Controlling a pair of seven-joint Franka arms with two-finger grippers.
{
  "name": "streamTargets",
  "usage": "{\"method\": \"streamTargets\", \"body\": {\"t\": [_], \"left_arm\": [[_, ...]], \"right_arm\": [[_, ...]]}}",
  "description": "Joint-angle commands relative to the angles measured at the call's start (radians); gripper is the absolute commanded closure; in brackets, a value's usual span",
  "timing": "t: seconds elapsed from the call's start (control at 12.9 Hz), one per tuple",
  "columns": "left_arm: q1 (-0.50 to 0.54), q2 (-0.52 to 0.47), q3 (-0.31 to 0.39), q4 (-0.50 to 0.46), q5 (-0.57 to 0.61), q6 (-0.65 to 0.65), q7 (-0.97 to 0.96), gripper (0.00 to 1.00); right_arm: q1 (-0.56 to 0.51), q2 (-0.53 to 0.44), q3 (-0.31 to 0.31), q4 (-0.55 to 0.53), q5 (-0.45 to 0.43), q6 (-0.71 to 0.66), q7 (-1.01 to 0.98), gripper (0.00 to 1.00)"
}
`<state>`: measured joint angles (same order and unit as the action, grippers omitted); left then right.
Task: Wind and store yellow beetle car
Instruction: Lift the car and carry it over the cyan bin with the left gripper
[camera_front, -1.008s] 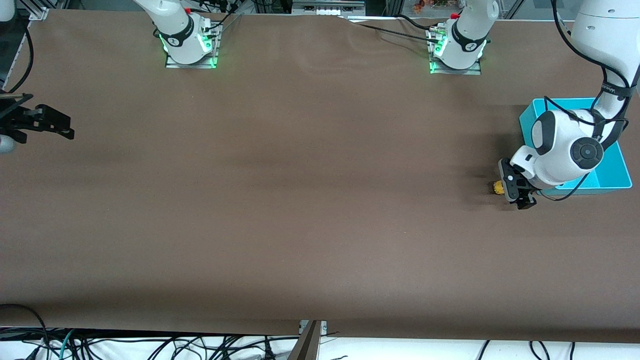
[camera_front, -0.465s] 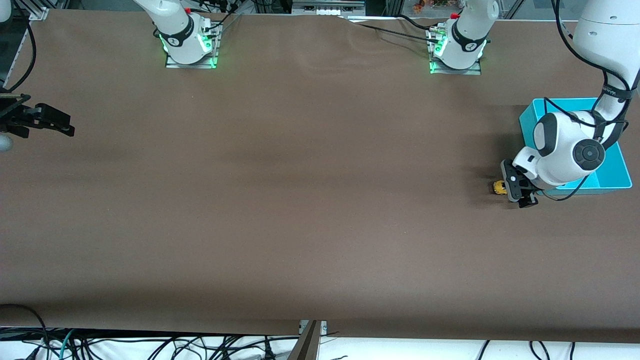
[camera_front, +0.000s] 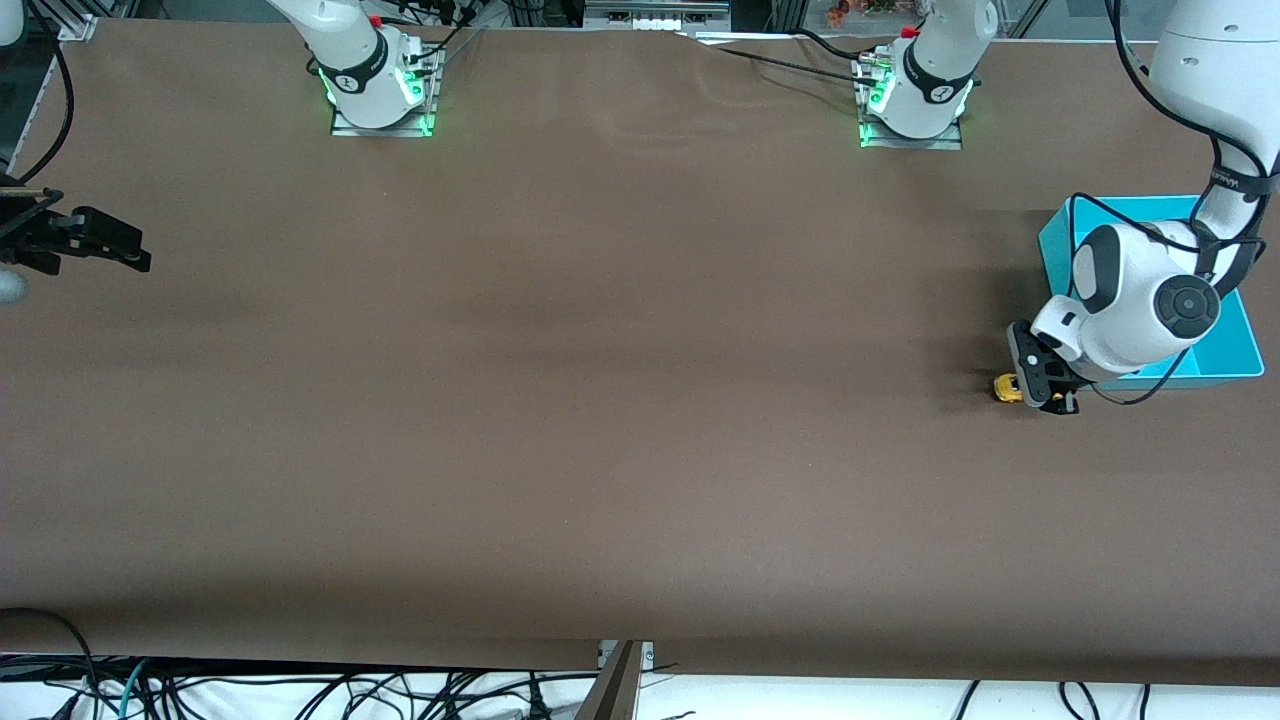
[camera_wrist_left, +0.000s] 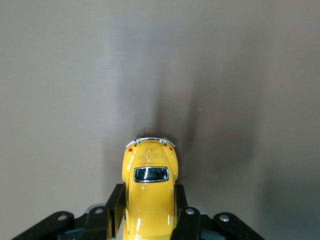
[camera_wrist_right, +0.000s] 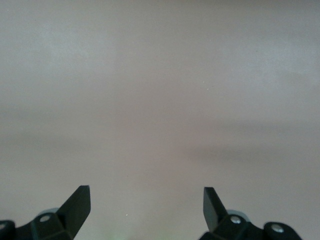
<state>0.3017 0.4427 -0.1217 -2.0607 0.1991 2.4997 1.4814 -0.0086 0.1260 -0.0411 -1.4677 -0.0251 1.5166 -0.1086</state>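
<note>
The yellow beetle car (camera_front: 1005, 388) is a tiny bright yellow toy with a dark rear window. It sits low at the brown table's surface, beside the blue bin (camera_front: 1232, 352), at the left arm's end of the table. My left gripper (camera_front: 1037, 385) is shut on the car's sides. In the left wrist view the car (camera_wrist_left: 149, 172) sticks out from between the black fingers (camera_wrist_left: 114, 202), and the left gripper (camera_wrist_left: 150, 195) grips its body. My right gripper (camera_front: 118, 250) waits, open and empty, over the table's edge at the right arm's end. It shows wide open in the right wrist view (camera_wrist_right: 146, 192).
The blue bin is open-topped, and the left arm's wrist hangs over its rim nearer to the car. The two arm bases (camera_front: 380, 90) (camera_front: 912, 100) stand along the table's edge farthest from the front camera. Cables lie past the edge nearest that camera.
My left gripper has shifted a little toward the front camera and toward the bin, taking the yellow car along with it. The right gripper has hardly moved.
</note>
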Motion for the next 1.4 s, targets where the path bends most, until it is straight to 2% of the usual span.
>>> {"method": "streamTargets", "body": {"t": [0.0, 0.16, 0.39, 0.62, 0.85, 1.16, 1.32], "left_arm": [[-0.003, -0.102, -0.042, 0.057, -0.001, -0.179, 0.005, 1.0], [-0.006, -0.154, -0.065, 0.124, -0.146, -0.327, -0.025, 1.0], [0.005, -0.199, -0.07, 0.165, -0.161, -0.422, -0.029, 1.0], [0.083, -0.199, -0.059, 0.134, -0.1, -0.44, 0.104, 1.0], [0.14, -0.22, -0.027, 0.093, 0.024, -0.432, 0.123, 1.0], [0.246, -0.213, -0.026, 0.031, 0.036, -0.42, 0.203, 1.0], [0.31, -0.202, -0.026, -0.028, 0.098, -0.392, 0.23, 1.0]], "right_arm": [[0.001, -0.017, 0.0, -0.013, 0.014, -0.007, 0.018, 0.0], [-0.002, -0.017, 0.0, -0.013, 0.014, -0.007, 0.017, 0.0], [-0.001, -0.013, 0.0, -0.011, 0.014, -0.007, 0.017, 0.0], [-0.001, -0.011, 0.0, -0.008, 0.014, -0.007, 0.017, 0.0], [-0.002, -0.009, 0.0, -0.008, 0.016, -0.006, 0.013, 0.0], [0.002, -0.009, 0.001, -0.008, 0.014, -0.007, 0.015, 0.0], [0.002, -0.009, 0.001, -0.008, 0.014, -0.007, 0.012, 0.0]]}}
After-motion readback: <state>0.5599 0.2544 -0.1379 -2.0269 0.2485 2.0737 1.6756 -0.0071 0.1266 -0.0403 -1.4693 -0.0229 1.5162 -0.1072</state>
